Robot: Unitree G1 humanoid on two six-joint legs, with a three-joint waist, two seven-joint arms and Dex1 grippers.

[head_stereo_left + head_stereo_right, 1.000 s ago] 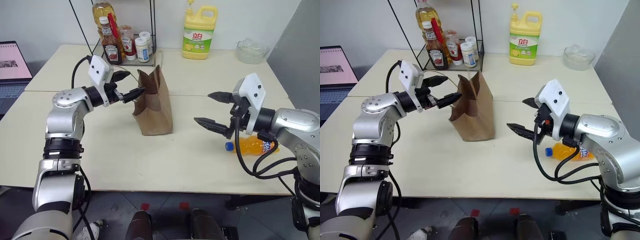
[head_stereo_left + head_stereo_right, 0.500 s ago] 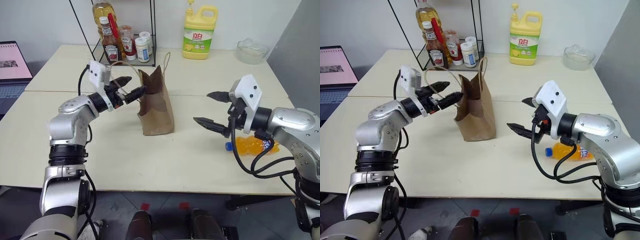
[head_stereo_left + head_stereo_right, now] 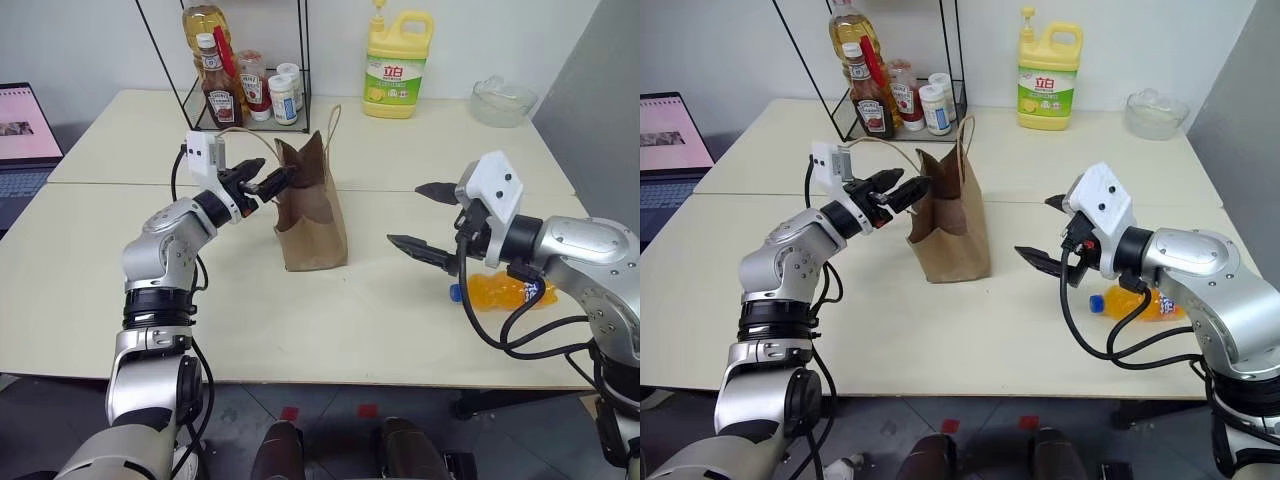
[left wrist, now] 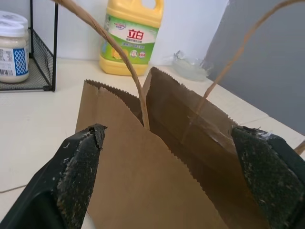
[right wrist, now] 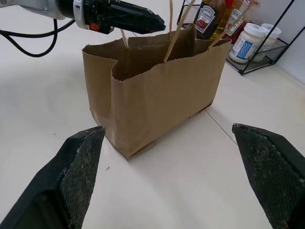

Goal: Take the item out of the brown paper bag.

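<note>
Upright brown paper bag [image 3: 312, 215] at centre frame on the table [image 3: 300, 320], mouth gaping, cord handles [image 4: 119, 52] standing up from the rim. Nothing to be made out in the part of the dark interior that the left wrist view shows.

Orange bottle [image 3: 505, 292] lying on its side at middle right of the frame, blue cap pointing toward the bag, well apart from it and partly hidden behind the right forearm. So already out of the bag.

Left gripper [image 3: 272, 178] at the bag's upper left edge, jaws spread wide and holding nothing, fingertips level with the rim and one handle cord rising between them. Hard to tell whether touching the paper. Right gripper [image 3: 404, 213] hovering to the right of the bag, clear of it, likewise spread wide and empty, bottle just behind and below it.

Probably the closing stage: removal itself apparently done, only clearing away left.

Next move, as a judgement: drawing the left gripper back from the rim without snagging the cord or tipping the light bag. Alternatively, if the bottle needs placing elsewhere, swinging the right gripper down and back onto its body, jaws across the narrow width.
</note>
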